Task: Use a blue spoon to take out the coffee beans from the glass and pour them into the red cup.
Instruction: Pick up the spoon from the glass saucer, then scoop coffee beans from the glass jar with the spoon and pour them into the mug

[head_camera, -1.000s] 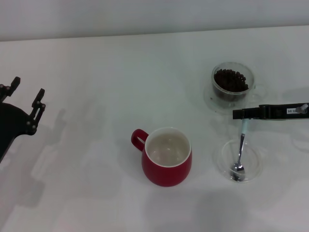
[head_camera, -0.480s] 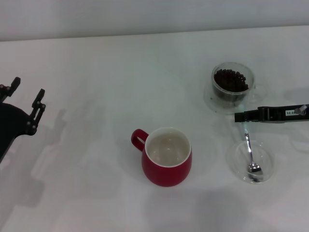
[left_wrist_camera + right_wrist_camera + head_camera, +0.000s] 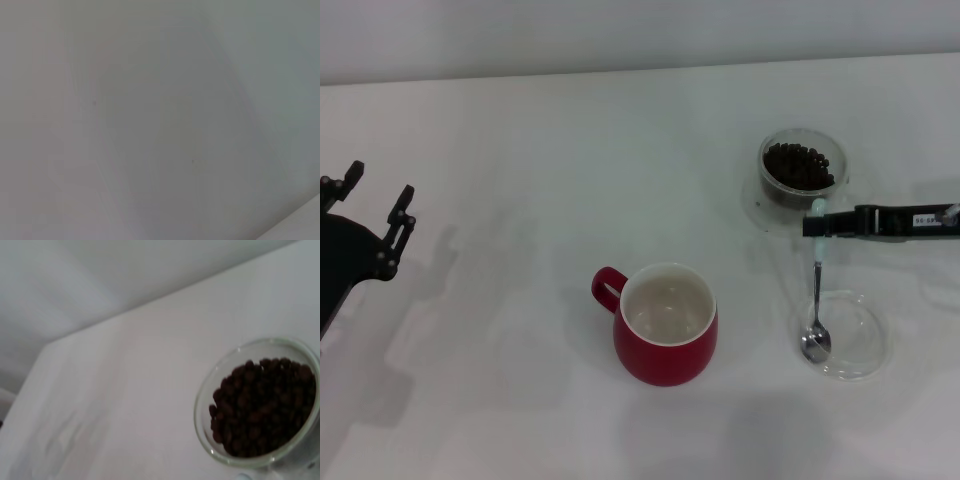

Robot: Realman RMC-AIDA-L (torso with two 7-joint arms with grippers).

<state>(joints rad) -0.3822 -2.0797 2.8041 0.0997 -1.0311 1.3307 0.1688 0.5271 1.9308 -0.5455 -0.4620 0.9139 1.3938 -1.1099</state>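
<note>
Head view first: your right gripper [image 3: 817,224] reaches in from the right edge, its dark fingers pinched on the top of the pale blue handle of the blue spoon [image 3: 817,305], a slim teaspoon with a shiny metal bowl. The spoon hangs down from that grip, and its bowl sits over the near-left part of a flat shallow clear round dish [image 3: 865,340]. Just behind the gripper stands the glass [image 3: 803,170], a small clear round cup on a clear saucer-like base, filled with the coffee beans [image 3: 800,165], small dark brown ovals. Nearer you and toward the left sits the red cup [image 3: 665,324], a glossy red rounded mug with a white inside, its loop handle pointing left. Your left gripper [image 3: 370,210] is parked at the far left edge, fingers spread apart and holding nothing.

Left wrist view gives you only a plain pale surface.

Right wrist view looks down on the glass [image 3: 210,445] with the coffee beans [image 3: 260,407] heaped inside, on the white table [image 3: 125,390].
</note>
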